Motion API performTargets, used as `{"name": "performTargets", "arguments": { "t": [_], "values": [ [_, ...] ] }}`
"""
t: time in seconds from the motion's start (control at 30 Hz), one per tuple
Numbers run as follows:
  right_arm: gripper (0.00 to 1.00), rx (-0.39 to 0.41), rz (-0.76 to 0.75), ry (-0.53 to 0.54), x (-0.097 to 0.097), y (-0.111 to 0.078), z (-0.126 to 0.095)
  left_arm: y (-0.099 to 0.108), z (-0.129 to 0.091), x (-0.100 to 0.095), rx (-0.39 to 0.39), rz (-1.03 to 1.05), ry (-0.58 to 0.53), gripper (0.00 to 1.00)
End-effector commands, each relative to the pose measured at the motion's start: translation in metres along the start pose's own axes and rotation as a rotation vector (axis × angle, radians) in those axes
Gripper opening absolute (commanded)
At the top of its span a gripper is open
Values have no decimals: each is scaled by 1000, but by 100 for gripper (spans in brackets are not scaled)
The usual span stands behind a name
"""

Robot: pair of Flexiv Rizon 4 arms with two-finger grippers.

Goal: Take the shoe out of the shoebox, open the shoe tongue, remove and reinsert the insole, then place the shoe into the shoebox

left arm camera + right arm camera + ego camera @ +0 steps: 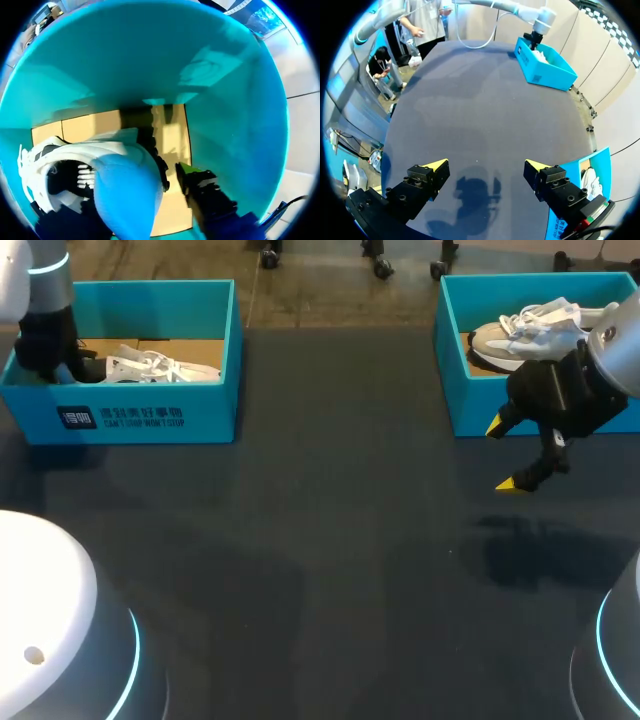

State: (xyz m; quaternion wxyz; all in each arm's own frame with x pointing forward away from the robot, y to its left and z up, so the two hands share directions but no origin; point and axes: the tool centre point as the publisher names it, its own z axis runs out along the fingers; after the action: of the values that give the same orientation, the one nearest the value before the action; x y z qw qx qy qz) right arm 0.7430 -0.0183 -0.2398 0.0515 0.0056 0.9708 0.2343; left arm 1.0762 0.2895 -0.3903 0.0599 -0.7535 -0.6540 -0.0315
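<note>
Counter: dark, and it carries both boxes along its far edge, one at each side.
Left shoebox: teal, on my left arm's side, with its long side across the counter.
Right shoebox: teal, on my right arm's side, well apart from the other.
Left shoe: white, lying inside the left shoebox with its long axis along the box's length. The laced part points toward the counter's middle, and the dark opening end seems nearest my left gripper.
Right shoe: pale, lying inside the right shoebox beyond my right gripper, not touched.
Left gripper: down inside the left shoebox at its outer end, right at the shoe. It is partly open and still opening, letting go of the shoe.
Right gripper: over bare counter just in front of the right shoebox's near wall. It is spread wide, holding nothing and touching nothing.
Nearer arm: my left one by far for the left shoe. My right gripper is near only the right shoebox.
What the move turns on: as I judge it, releasing the left shoe into its box from my left gripper.
</note>
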Motion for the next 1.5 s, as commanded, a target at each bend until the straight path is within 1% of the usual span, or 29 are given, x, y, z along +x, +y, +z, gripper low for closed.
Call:
{"name": "performTargets", "arguments": {
  "t": [0.03, 0.07, 0.13, 0.17, 0.23, 0.3, 0.33, 0.43, 0.63, 0.7, 0.77, 1.2, 1.5],
  "values": [
    [100, 1, 0, -1, 1, 0, 0, -2, -8, 2, 5, 8, -11, 69],
    [100, 1, 0, -1, 1, 0, 0, -2, -9, 2, 7, 12, -16, 76],
    [100, 1, 0, -1, 1, 0, 0, -4, -13, 2, 5, 15, -23, 82],
    [100, 1, 0, -1, 1, 0, 0, -4, -16, 2, 7, 20, -25, 81],
    [100, 1, 0, -1, 1, 0, 0, -5, -20, 3, 5, 22, -28, 82],
    [100, 1, 0, -1, 1, 0, 0, -6, -23, 3, 8, 30, -35, 87],
    [100, 1, 0, -1, 1, 0, 0, -7, -26, 3, 12, 35, -40, 91],
    [100, 1, 0, -1, 1, 0, 0, -9, -34, 4, 13, 46, -45, 95],
    [100, 1, 0, -1, 1, 0, 0, -14, -47, 3, 12, 62, -59, 96],
    [100, 1, 0, -1, 1, 0, 0, -14, -52, 3, 13, 63, -61, 99],
    [100, 1, 0, -1, 1, 0, 0, -15, -55, 3, 15, 66, -67, 100],
    [100, 1, 0, -1, 1, 0, 0, -15, -86, -1, 5, 55, -123, 100],
    [100, 1, 0, -1, 1, 0, 0, -21, -118, -5, -14, 42, -135, 100]
  ]
}}
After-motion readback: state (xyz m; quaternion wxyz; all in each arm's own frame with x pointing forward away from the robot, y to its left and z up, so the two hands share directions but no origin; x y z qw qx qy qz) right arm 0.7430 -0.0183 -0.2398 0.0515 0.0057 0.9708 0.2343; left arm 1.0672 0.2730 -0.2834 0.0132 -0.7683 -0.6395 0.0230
